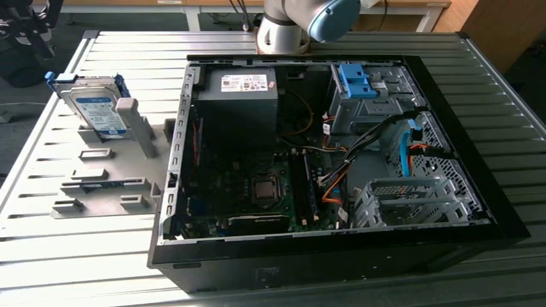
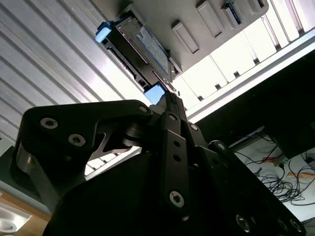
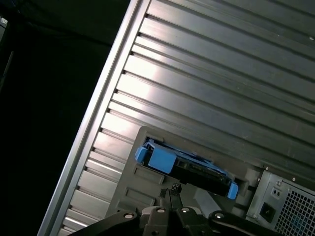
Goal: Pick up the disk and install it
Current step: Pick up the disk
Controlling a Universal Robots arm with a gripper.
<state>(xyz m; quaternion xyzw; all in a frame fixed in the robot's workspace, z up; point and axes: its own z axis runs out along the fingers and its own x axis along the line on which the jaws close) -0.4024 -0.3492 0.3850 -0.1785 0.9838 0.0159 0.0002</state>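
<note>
Exterior view, table: a ribbed metal table carries an open black computer case lying on its side. A grey holder rack sits at the exterior view's left.
Exterior view, disk: the disk stands on edge in the rack, leaning back. It is silver with a white-and-blue label and a blue frame, and it is outside the case, near the case's side wall.
Exterior view, case interior: a grey power supply with a white sticker and a motherboard. A bare blue bracket sits on a drive bay, and a perforated metal drive cage lies toward the exterior view's right.
Exterior view, arm: the arm, grey with a blue cap, rises behind the case.
Second wrist view, gripper: the black gripper points at the disk. Its fingers are drawn together with nothing between them, and the tip is close to the disk's blue end.
Second wrist view, surroundings: the rack, the ribbed table and the dark floor beyond the table's edge.
First wrist view, gripper: the gripper is clenched and empty, near the disk but not touching it.
First wrist view, disk: seen edge-on with a blue tab at one end, it is seated in the rack on the table.
</note>
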